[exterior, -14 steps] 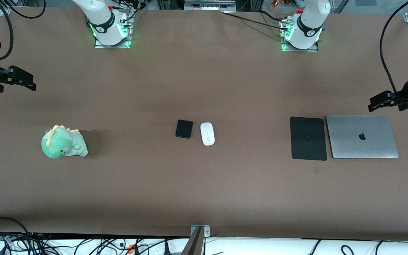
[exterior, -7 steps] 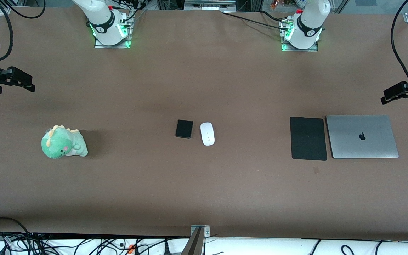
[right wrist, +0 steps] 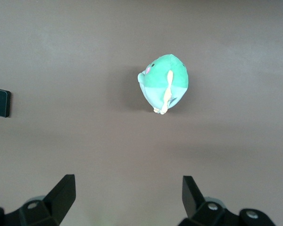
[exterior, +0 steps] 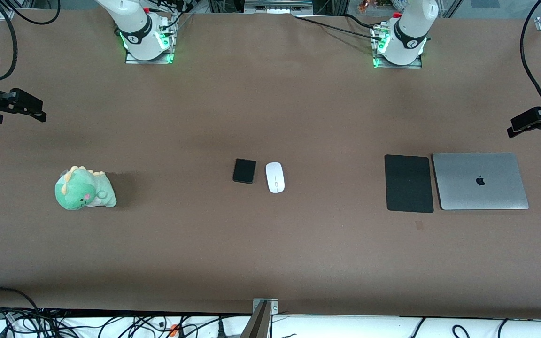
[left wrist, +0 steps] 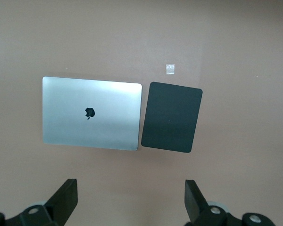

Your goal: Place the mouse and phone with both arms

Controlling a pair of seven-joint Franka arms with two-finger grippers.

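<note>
Plainly, both sets of jaws are standing spread wide and gripping nothing: the left wrist view is showing the left gripper (left wrist: 129, 200) parted above bare desk (exterior: 270, 258), and the right wrist view is showing the same of the right gripper (right wrist: 127, 197). Each is hanging high at its own end of the desk, the left gripper (exterior: 514, 129) over open desk up from the closed silver laptop (exterior: 480, 181) and the black mouse pad (exterior: 408, 183) lying beside it, the right gripper (exterior: 35, 110) over open desk up from the green plush dinosaur (exterior: 84, 188). Well apart from both, the mouse (exterior: 274, 177) and the phone (exterior: 244, 170) are lying side by side at the middle of the desk, untouched. Judging from this, no pickup is under way yet; the task is sitting at its opening. The next move is likely calling for each arm to travel inward and descend over one item, squaring its jaws across the narrow sides.
</note>
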